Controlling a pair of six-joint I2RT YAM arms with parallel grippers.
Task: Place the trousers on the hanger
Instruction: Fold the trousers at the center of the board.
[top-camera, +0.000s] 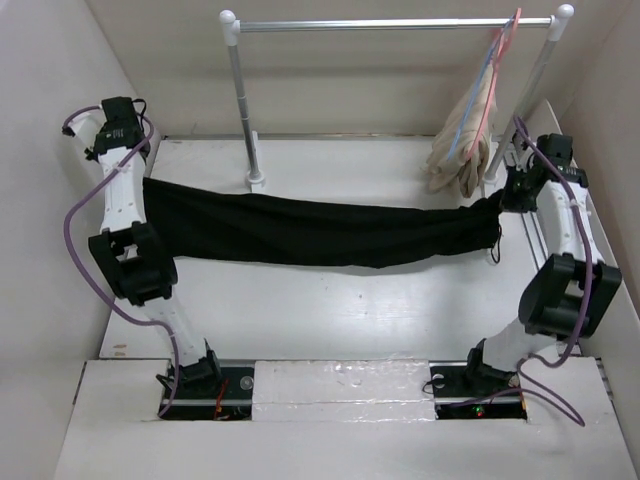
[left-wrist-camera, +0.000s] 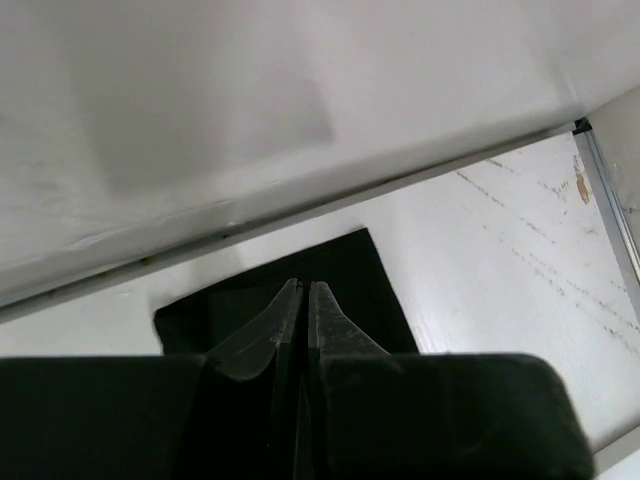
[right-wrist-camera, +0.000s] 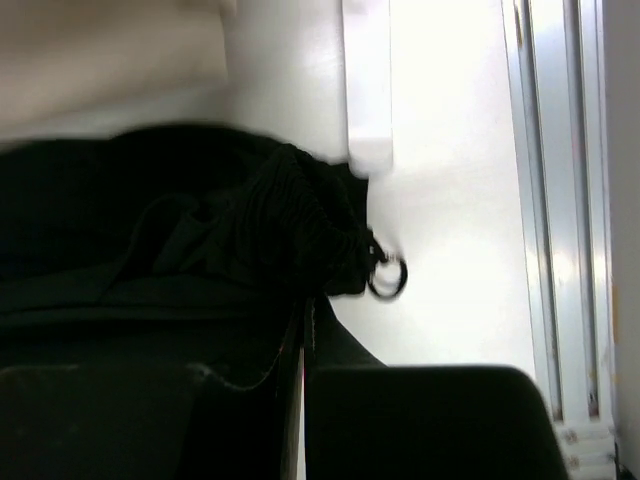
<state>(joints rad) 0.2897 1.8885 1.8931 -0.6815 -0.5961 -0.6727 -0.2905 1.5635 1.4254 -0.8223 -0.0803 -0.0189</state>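
Observation:
The black trousers (top-camera: 300, 230) hang stretched in a long band above the table between my two grippers. My left gripper (top-camera: 149, 183) is shut on their left end. In the left wrist view the fingertips (left-wrist-camera: 301, 287) pinch together over black fabric (left-wrist-camera: 355, 275). My right gripper (top-camera: 504, 200) is shut on the bunched right end. The right wrist view shows gathered cloth (right-wrist-camera: 200, 230) and a small ring (right-wrist-camera: 387, 278) beside the right gripper (right-wrist-camera: 308, 312). The light-blue hanger (top-camera: 476, 100) hangs at the right end of the rail, partly covered by a beige garment.
A clothes rail (top-camera: 390, 24) on two posts (top-camera: 244, 110) stands at the back of the table. A pink hanger (top-camera: 508, 35) and the beige garment (top-camera: 462, 140) hang by its right post. White walls close in the left, back and right sides. A metal track (right-wrist-camera: 555, 200) runs along the right edge.

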